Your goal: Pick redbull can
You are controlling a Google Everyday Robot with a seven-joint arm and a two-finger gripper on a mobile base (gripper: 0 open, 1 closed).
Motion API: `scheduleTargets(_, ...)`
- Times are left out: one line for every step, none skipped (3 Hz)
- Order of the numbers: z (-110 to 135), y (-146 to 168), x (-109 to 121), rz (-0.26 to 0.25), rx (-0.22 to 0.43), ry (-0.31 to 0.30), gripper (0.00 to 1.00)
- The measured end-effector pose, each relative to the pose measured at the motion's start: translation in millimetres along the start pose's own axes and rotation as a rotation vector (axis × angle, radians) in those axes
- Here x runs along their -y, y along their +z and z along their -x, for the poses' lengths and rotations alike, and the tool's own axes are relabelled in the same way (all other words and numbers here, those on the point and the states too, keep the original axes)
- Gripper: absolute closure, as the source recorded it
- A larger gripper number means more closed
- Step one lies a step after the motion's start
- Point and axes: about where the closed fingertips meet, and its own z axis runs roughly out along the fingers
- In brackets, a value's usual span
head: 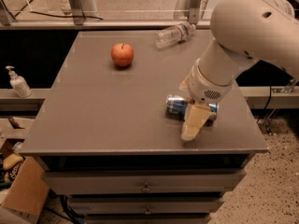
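The redbull can (176, 106) lies on its side on the grey table (107, 106), right of the middle and toward the front. It is blue and silver with a shiny end facing left. My gripper (188, 112) hangs from the big white arm (243, 36) and comes down over the can. It is open, with one cream finger (194, 121) in front of the can and the other (185, 83) behind it. The near finger covers the can's middle, and the can's right end shows past it.
A red apple (122, 54) sits at the back left of the table. A clear plastic water bottle (175, 34) lies at the back edge. A soap dispenser (17, 82) stands on a ledge to the left. Drawers (145, 185) are below the front edge.
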Motion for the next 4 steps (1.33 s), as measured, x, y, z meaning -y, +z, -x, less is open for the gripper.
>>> scheduleTargets(-4,6,4,0.003,-0.019,0.011,0.39)
scheduleTargets(-4,6,8,0.01,-0.026,0.031,0.62)
scheduleTargets(7,-9,13,0.036,0.012,0.049,0.86)
scheduleTargets(35,-28,12,0.093,0.106,0.054,1.0)
